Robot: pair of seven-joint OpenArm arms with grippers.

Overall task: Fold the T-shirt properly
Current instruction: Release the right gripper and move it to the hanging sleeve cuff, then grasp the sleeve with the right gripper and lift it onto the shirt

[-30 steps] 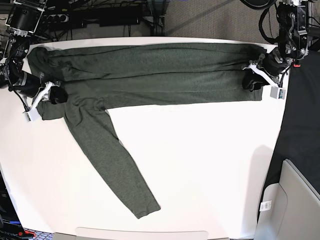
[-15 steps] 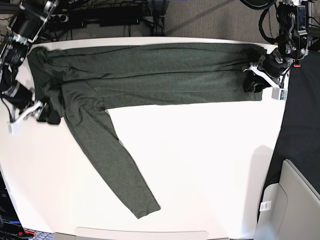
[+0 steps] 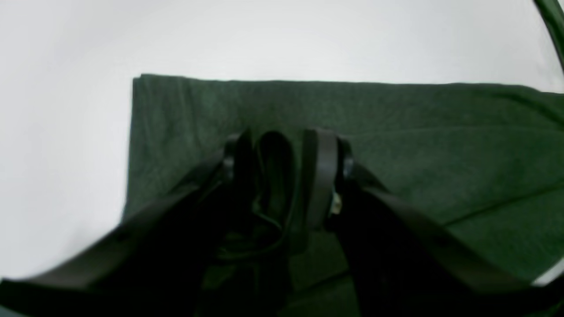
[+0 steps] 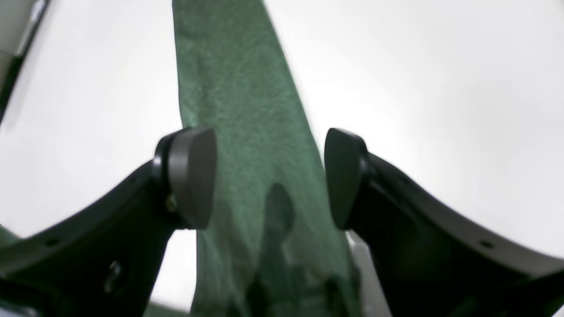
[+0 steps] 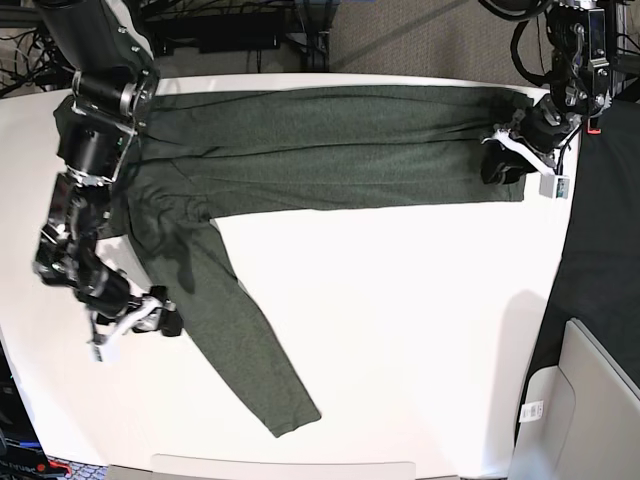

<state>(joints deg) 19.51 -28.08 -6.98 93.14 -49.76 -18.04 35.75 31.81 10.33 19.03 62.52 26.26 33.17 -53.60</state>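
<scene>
The shirt lies spread on the white worktop, its body a long band across the far side, one sleeve running off at a slant toward the near edge. It looks a thin, soft knit: light, limp, with no stiffness to hold a fold by itself, and likely to drag and wrinkle if pulled by a single point. Best taken by a pinch of an edge or cuff, both layers together, and carried low so the cloth does not sag or twist.

The left tool sits at the shirt's end farthest from the sleeve; in its wrist view its fingers stand close together with a dark fold between them, so it seems to be pinching the shirt's edge, though the blur leaves some doubt. The right tool hangs over the sleeve, beside its outer edge about midway along, jaws spread wide with the green strip running between the pads and nothing gripped.

Against the earlier base picture, the right tool has let go at the shoulder end and travelled down along the sleeve; the left tool has hardly moved, and the shirt lies much as it did
</scene>
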